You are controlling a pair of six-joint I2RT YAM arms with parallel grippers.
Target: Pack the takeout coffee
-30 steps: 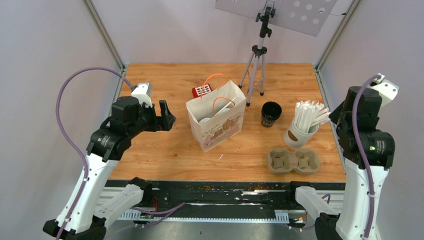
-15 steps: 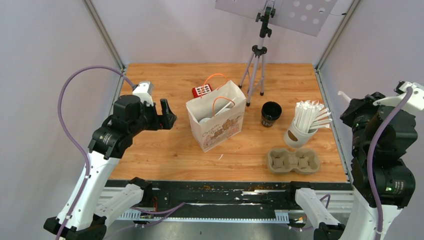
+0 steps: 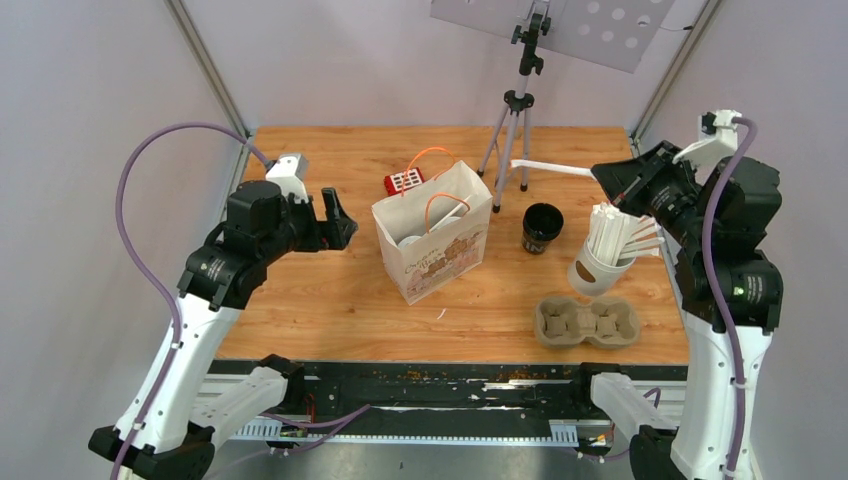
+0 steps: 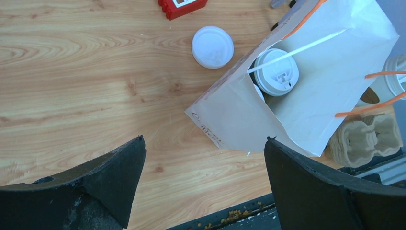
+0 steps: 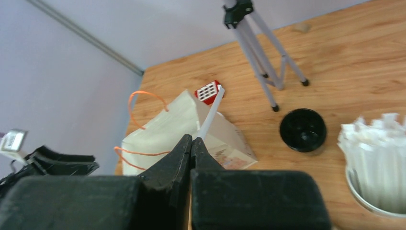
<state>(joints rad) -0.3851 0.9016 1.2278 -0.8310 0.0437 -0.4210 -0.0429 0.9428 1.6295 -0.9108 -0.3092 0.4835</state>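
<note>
A: Your right gripper (image 3: pixel 597 172)?
B: Jaws pinched together on a thin white paper-wrapped straw (image 3: pixel 550 167), held up in the air. The straw points toward the white paper bag with orange handles (image 3: pixel 432 250).
A: Left gripper (image 3: pixel 335 225)?
B: Yours is spread wide and holds nothing, hovering left of the bag.
A: Coffee?
B: Two black paper cups with white plastic lids sit inside the bag. A lidless black paper cup (image 3: pixel 542 228) stands on the wooden table (image 3: pixel 320 300), right of the bag and apart from it. A loose round white lid (image 4: pixel 212 46) lies near the red block (image 4: pixel 182 5).
</note>
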